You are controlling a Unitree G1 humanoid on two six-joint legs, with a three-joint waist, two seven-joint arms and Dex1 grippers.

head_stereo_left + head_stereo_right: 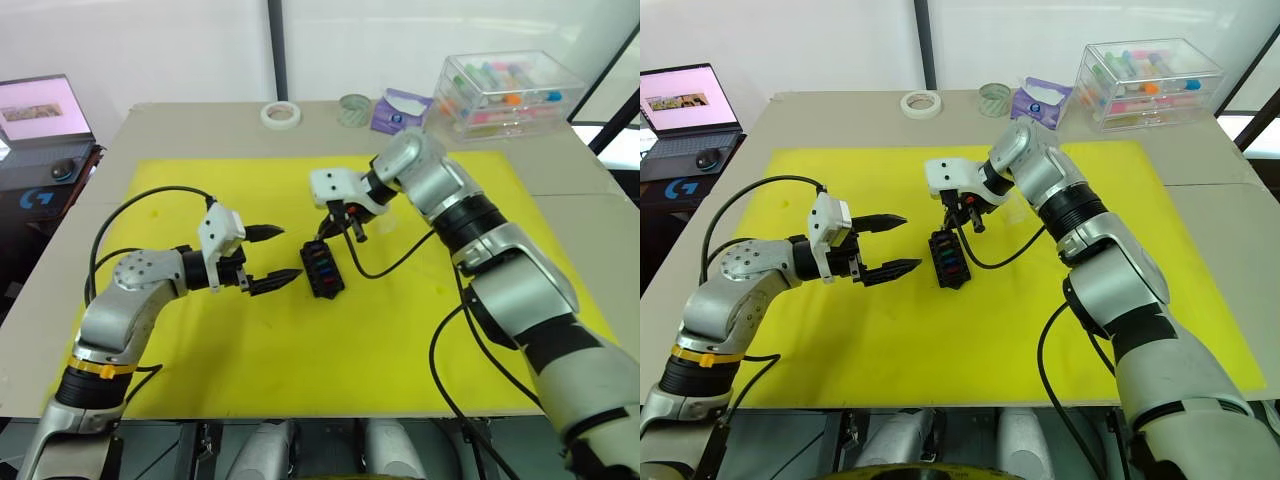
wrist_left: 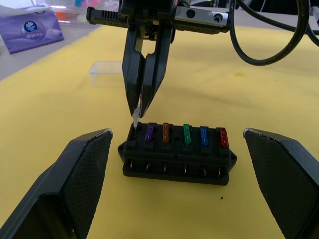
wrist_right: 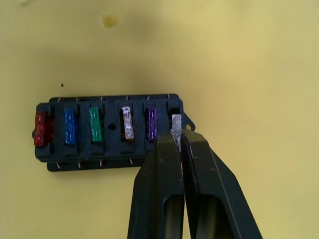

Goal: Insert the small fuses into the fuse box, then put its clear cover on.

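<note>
The black fuse box [image 1: 322,268] lies in the middle of the yellow mat [image 1: 250,350]. Five small fuses sit in its slots: purple [image 2: 149,133], orange [image 2: 165,132], green [image 2: 186,134], blue [image 2: 204,135] and red [image 2: 222,136]. My right gripper [image 3: 176,137] points down over the box's far end slot, shut on a pale grey fuse [image 3: 176,123] whose lower end is at that slot. My left gripper [image 1: 290,252] stands open just left of the box, not touching it. The clear cover [image 2: 107,73] lies on the mat beyond the box.
At the table's back edge stand a large clear box of coloured tubes [image 1: 505,90], a purple tissue pack [image 1: 400,108], a white tape roll [image 1: 281,114] and a greenish roll [image 1: 354,108]. A laptop [image 1: 685,100] sits off the table's left side. Black cables [image 1: 390,265] trail from both arms.
</note>
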